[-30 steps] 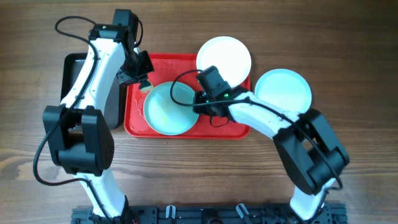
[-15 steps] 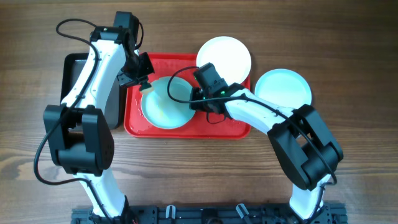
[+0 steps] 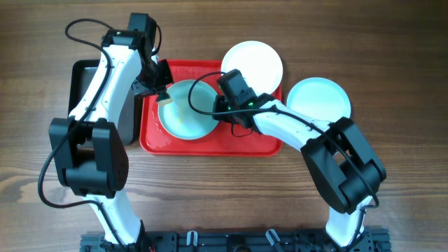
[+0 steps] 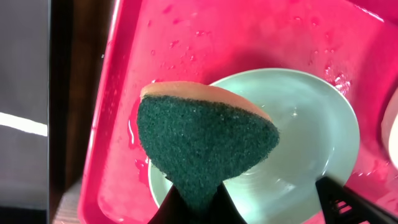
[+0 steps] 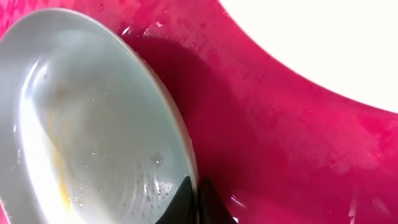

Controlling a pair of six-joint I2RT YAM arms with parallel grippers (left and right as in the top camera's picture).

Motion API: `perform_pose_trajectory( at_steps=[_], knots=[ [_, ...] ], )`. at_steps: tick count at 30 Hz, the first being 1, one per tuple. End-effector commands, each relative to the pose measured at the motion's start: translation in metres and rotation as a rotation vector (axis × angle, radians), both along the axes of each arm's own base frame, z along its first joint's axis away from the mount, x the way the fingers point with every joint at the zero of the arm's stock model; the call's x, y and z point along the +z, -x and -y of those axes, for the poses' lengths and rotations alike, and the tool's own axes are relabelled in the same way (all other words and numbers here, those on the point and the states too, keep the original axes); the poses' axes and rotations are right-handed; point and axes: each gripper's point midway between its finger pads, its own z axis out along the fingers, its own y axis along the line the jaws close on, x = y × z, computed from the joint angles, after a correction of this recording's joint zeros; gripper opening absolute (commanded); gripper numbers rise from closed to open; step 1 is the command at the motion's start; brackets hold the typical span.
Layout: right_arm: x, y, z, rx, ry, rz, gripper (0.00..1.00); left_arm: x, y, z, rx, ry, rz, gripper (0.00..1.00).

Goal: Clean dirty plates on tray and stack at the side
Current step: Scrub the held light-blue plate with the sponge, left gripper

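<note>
A pale aqua plate [image 3: 185, 112] is tilted up on the red tray [image 3: 210, 143]. My right gripper [image 3: 218, 112] is shut on its right rim; the right wrist view shows the plate [image 5: 81, 124] with yellowish smears and the fingers [image 5: 198, 202] pinching the rim. My left gripper [image 3: 162, 94] is shut on a green-and-orange sponge [image 4: 205, 140] just above the plate's [image 4: 311, 143] left edge. A cream-white plate [image 3: 253, 63] overlaps the tray's far right corner. A second aqua plate [image 3: 318, 103] lies on the table right of the tray.
A black tray [image 3: 80, 91] lies left of the red tray, partly under my left arm. The red tray [image 4: 217, 37] floor is wet with droplets. Wooden table surrounds everything.
The right gripper has tipped the aqua plate up and shifted it toward the back left of the tray. The left gripper with the sponge has stayed near the plate's left edge.
</note>
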Motion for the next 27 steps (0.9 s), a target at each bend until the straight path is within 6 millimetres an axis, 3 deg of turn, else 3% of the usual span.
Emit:
perform_pose_trajectory(
  at_steps=[1, 6, 10, 19, 24, 27],
  knots=[
    [0.001, -0.001, -0.012, 0.096, -0.024, 0.015, 0.04, 0.001, 0.001, 0.002, -0.204, -0.013, 0.022, 0.04],
    [-0.003, 0.000, -0.013, 0.114, -0.045, -0.004, 0.04, 0.000, 0.005, 0.007, -0.303, 0.009, 0.018, 0.04],
    [-0.014, -0.002, -0.012, 0.099, -0.068, -0.038, 0.04, 0.000, 0.010, 0.008, -0.304, 0.018, -0.002, 0.04],
    [-0.015, -0.005, -0.013, 0.092, -0.086, -0.037, 0.04, -0.004, 0.029, 0.015, -0.280, 0.060, -0.085, 0.04],
    [-0.014, -0.006, -0.013, 0.092, -0.089, -0.032, 0.04, -0.027, 0.038, 0.020, -0.230, 0.060, -0.110, 0.04],
    [-0.014, -0.006, -0.014, 0.092, -0.089, -0.032, 0.04, -0.060, 0.055, 0.010, -0.125, -0.020, -0.153, 0.04]
  ],
)
